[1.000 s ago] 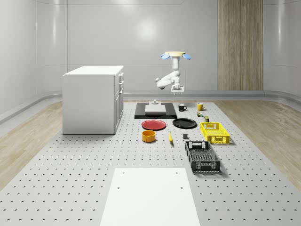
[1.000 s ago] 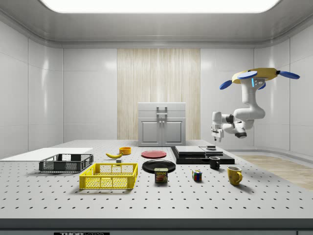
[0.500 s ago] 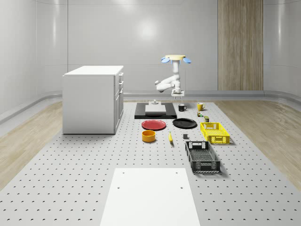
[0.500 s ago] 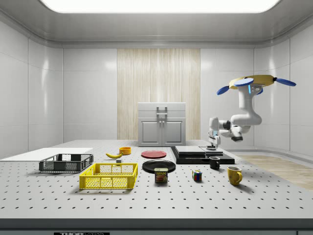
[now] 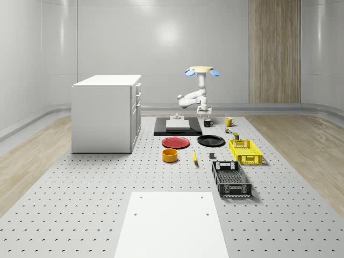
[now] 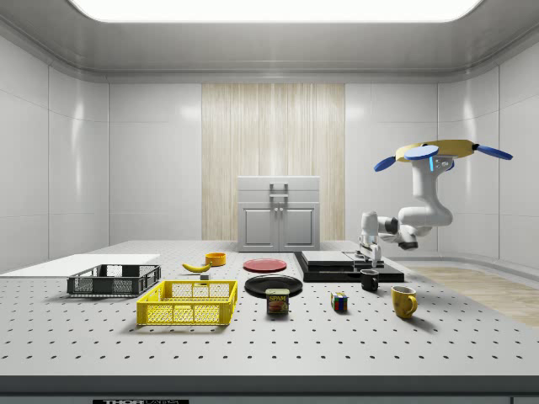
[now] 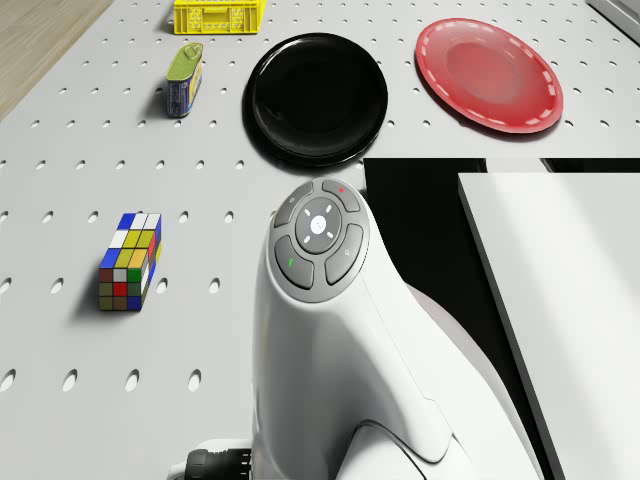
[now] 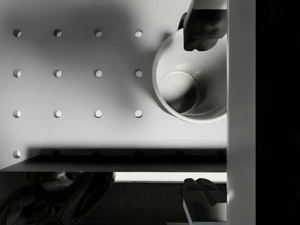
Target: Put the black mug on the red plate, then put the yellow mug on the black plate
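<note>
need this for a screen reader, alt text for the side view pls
A drone hovers at the side view's right, its arm reaching down so the claw hangs just above a black mug on a perforated table. A yellow mug, red plate and black plate sit nearby.

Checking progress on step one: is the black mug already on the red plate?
No, the black mug stands on the table, apart from the red plate.

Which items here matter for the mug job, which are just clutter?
Job: small black ceramic mug, round red plate, yellow ceramic mug, round glossy black plate, claw above the black mug.

Clutter: yellow plastic crate, black mesh crate, Rubik's cube, tin can, banana, orange bowl, white cabinet.
</note>
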Tool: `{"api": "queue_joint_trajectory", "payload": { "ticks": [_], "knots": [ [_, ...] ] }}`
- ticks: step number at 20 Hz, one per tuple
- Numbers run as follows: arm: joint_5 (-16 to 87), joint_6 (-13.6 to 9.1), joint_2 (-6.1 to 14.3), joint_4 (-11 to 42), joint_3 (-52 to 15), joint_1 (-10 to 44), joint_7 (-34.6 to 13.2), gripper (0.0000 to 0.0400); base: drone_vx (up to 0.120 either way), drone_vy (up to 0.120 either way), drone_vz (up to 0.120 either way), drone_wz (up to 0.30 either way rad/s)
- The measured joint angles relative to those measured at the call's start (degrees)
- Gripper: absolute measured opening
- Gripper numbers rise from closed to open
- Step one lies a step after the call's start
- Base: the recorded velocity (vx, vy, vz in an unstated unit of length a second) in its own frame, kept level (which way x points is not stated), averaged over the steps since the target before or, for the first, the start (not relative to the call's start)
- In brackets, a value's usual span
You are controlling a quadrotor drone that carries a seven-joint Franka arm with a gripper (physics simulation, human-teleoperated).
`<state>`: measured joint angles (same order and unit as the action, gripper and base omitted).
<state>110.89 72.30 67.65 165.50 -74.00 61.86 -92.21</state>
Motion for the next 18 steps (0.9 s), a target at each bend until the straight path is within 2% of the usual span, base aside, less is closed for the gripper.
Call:
{"api": "queue_joint_trajectory", "payload": {
  "ticks": [5,18],
  "knots": [
    [2.23,2.94,2.07,-0.83,2.71,0.14,0.23,0.0400,0.000,0.000,0.000,0.000],
    [3.85,7.20,4.03,-5.80,4.00,4.83,-0.10,0.0400,0.000,0.000,0.000,0.000]
  ]
}}
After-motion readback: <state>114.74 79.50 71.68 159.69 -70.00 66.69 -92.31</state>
